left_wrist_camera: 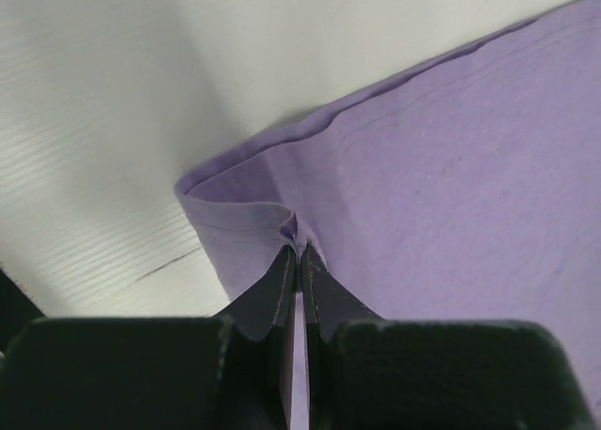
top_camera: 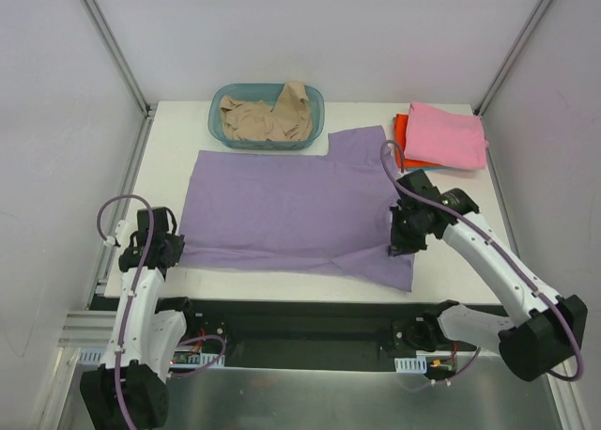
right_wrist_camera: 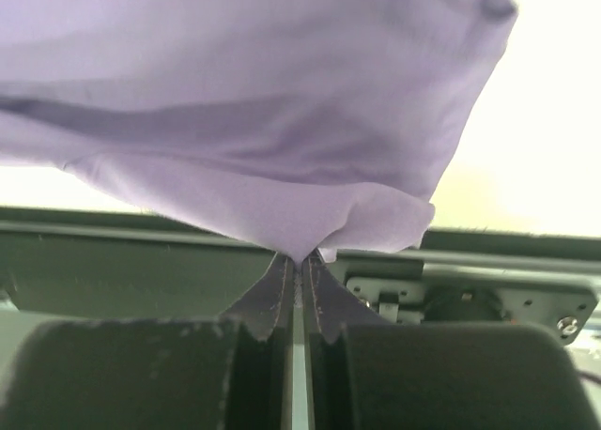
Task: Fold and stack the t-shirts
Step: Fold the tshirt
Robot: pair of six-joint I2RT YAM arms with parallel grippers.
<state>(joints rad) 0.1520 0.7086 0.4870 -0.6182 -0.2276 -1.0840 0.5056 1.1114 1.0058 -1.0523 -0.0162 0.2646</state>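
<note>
The lavender-purple t-shirt (top_camera: pixel 291 209) lies spread across the table's middle. My left gripper (top_camera: pixel 174 247) is shut on its near left corner (left_wrist_camera: pixel 235 228), low on the table. My right gripper (top_camera: pixel 399 245) is shut on its near right edge and holds the cloth (right_wrist_camera: pixel 282 120) lifted a little, so it hangs from the jaws. The beige t-shirt (top_camera: pixel 268 118) lies crumpled in the basket. The pink t-shirt (top_camera: pixel 446 134) lies folded on the orange-red one (top_camera: pixel 402 130) at the back right.
The teal plastic basket (top_camera: pixel 315 106) stands at the back centre. White table (top_camera: pixel 164 148) is bare at the left. Metal frame posts rise at the back corners. A dark channel with cables runs along the near edge (top_camera: pixel 310 322).
</note>
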